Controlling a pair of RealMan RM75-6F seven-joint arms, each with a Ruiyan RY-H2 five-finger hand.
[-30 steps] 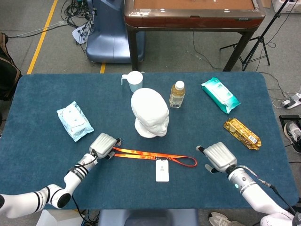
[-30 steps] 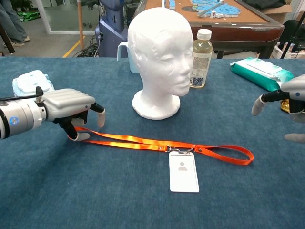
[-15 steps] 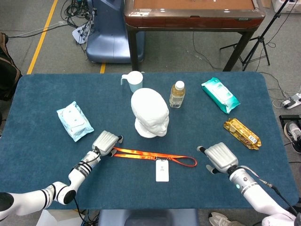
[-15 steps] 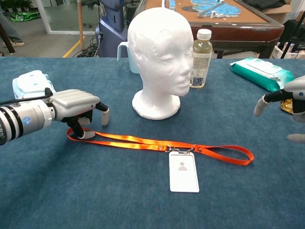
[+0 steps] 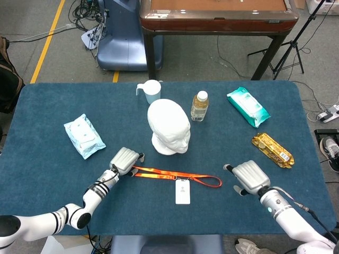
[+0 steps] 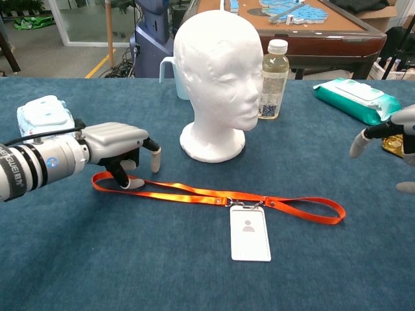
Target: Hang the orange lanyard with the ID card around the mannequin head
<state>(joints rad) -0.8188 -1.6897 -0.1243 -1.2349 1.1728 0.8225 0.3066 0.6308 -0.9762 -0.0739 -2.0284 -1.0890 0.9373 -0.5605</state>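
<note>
Blue cloth covers the tabletop (image 5: 47, 174), which stands on a grey floor with a wooden table behind it. An orange lanyard (image 5: 172, 174) lies flat and doubled on the cloth in front of the mannequin head (image 5: 169, 127), running left to right. Its white ID card (image 5: 183, 191) hangs from a metal clip at mid-length and lies face up; the chest view shows a grey person icon on it (image 6: 250, 232), which the head view shows faintly. The mannequin head is white, upright, with its face turned mostly to the right and only partly toward the robot.

The left hand (image 5: 126, 160) is at the left end loop of the lanyard. The chest view shows its fingers (image 6: 131, 183) curled down, tips at the strap (image 6: 194, 192); whether they grip it cannot be determined. The right hand (image 5: 249, 176) hovers just beside the right end of the lanyard, apart from it, fingers spread and empty; the chest view shows only its edge (image 6: 389, 133).

Behind the mannequin head stand a cup (image 5: 151, 90) and a bottle (image 5: 199, 106). A pale wipes pack (image 5: 83, 135) lies to the left, a green wipes pack (image 5: 248, 106) and a gold snack packet (image 5: 271, 150) to the right.
</note>
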